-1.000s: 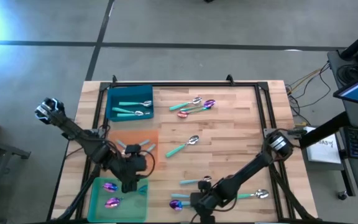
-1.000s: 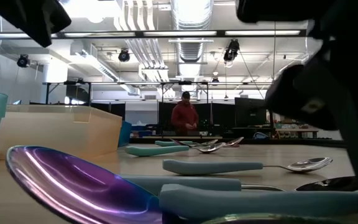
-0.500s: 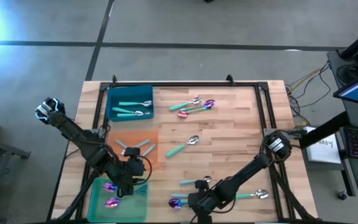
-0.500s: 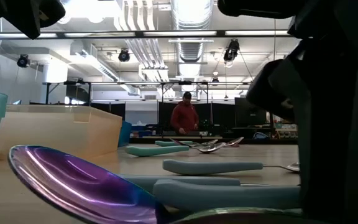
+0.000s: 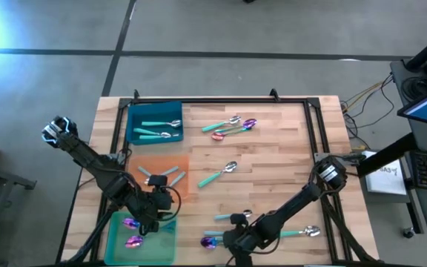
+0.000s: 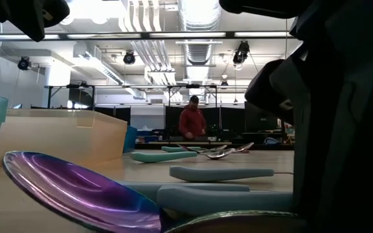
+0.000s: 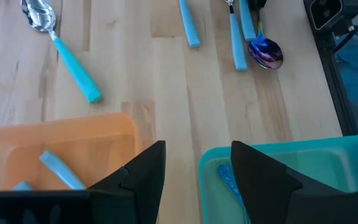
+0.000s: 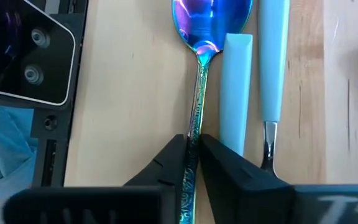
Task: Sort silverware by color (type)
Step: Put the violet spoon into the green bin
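The iridescent spoon (image 8: 211,15) lies at the surface's (image 5: 273,141) lower edge; the right tool (image 8: 193,163) pinches its thin handle to lift it, while the left tool (image 7: 194,168) stands apart above the teal tray (image 7: 303,155).

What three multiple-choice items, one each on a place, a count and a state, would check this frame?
1. Where is the right gripper?
A. Over the blue tray
B. At the iridescent spoon's handle
C. Over the orange tray

2. How many spoons lie in the blue tray?
A. Two
B. Five
C. None

3. How are the left gripper's jaws?
A. Shut on a teal spoon
B. Shut on a purple spoon
C. Open, empty

Key: 1 B, the right gripper pinches the iridescent spoon by its thin handle. 2 A, the blue tray holds two teal-handled spoons. 3 C, the left gripper shows a clear gap.
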`<act>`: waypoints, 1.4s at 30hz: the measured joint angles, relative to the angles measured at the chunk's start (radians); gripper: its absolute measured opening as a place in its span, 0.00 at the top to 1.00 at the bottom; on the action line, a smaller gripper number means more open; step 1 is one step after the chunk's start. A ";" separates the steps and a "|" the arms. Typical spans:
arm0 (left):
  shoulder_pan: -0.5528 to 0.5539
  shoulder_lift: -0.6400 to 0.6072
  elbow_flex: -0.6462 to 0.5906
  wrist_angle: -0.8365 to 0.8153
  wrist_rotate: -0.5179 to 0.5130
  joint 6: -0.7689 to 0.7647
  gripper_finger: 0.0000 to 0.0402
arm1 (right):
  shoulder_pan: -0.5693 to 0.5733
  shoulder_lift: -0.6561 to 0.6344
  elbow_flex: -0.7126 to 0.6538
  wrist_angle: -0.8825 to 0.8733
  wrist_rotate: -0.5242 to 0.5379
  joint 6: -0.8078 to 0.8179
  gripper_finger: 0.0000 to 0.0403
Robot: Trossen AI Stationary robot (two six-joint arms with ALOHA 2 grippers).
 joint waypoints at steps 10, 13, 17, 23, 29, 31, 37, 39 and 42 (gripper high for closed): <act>-0.017 0.025 0.000 0.061 -0.013 -0.039 0.59 | -0.005 -0.034 0.008 -0.010 -0.100 0.014 0.97; -0.024 0.044 -0.001 0.066 -0.057 -0.039 0.59 | -0.003 -0.075 0.010 -0.046 -0.134 -0.030 0.97; -0.026 0.075 -0.002 0.082 -0.142 -0.051 0.59 | -0.006 -0.177 0.021 -0.059 -0.126 -0.096 0.98; -0.042 0.136 -0.002 0.183 -0.241 -0.073 0.59 | -0.017 -0.287 0.020 -0.074 0.059 -0.181 0.98; -0.066 0.223 -0.002 0.364 -0.407 0.011 0.59 | -0.020 -0.354 0.023 -0.072 0.414 -0.285 0.98; -0.066 0.253 -0.002 0.472 -0.513 0.060 0.59 | -0.020 -0.354 0.021 -0.072 0.529 -0.338 0.98; -0.061 0.312 -0.002 0.788 -0.626 0.258 0.59 | -0.040 -0.356 0.021 -0.060 0.743 -0.402 0.98; -0.061 0.316 -0.002 0.831 -0.652 0.268 0.59 | -0.046 -0.354 0.021 -0.046 0.766 -0.413 0.98; -0.061 0.312 -0.002 0.887 -0.772 0.259 0.59 | -0.047 -0.354 0.021 -0.017 0.765 -0.425 0.98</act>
